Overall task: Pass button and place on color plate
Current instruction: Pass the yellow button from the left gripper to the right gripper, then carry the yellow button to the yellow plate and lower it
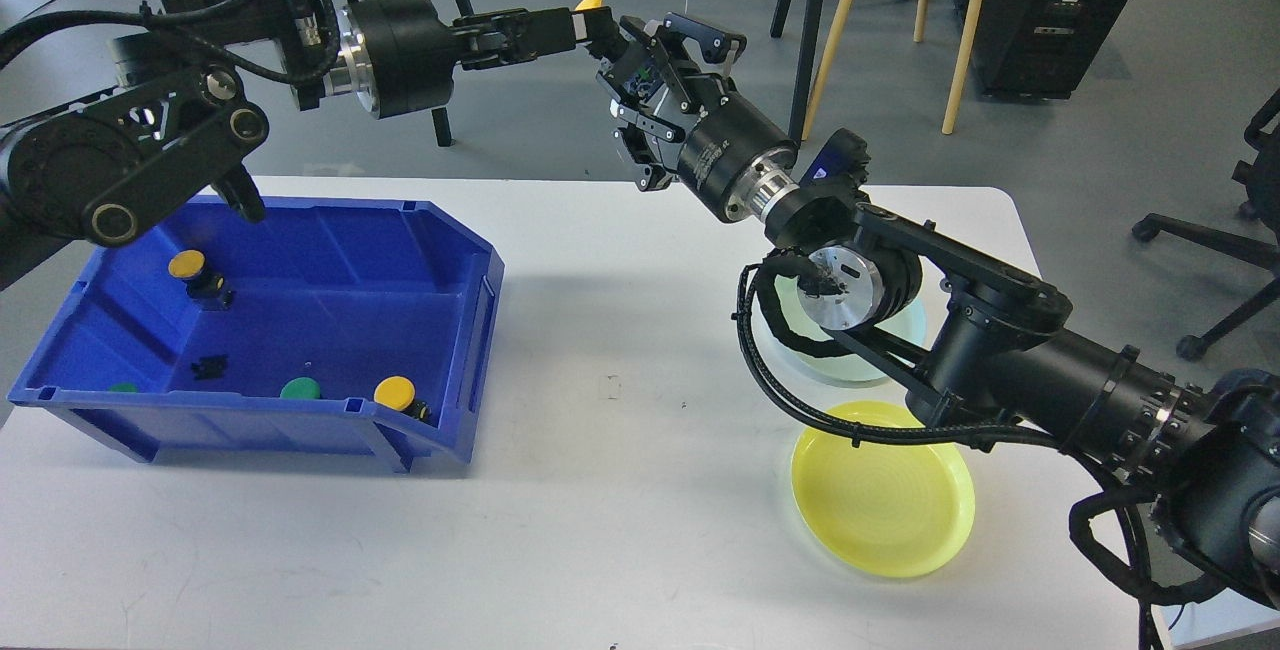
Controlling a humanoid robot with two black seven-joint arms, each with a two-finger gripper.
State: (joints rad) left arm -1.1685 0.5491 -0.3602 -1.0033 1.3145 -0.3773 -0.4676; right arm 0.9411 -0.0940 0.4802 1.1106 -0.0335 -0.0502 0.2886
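Note:
My left gripper (598,30) is raised behind the table's far edge and shut on a yellow button (590,2). The button's yellow cap shows above the fingers and its black base points right. My right gripper (638,82) meets it from the right, with its fingers closed in around the black base (632,78). Both grippers hold the button in the air. A yellow plate (882,502) lies at the table's front right. A pale green plate (838,370) lies behind it, mostly hidden by my right arm.
A blue bin (470,330) stands on the left of the white table (620,490). It holds two yellow buttons (187,265) (395,392), green buttons (300,389) and a loose black part (210,366). Chair and stand legs are behind the table.

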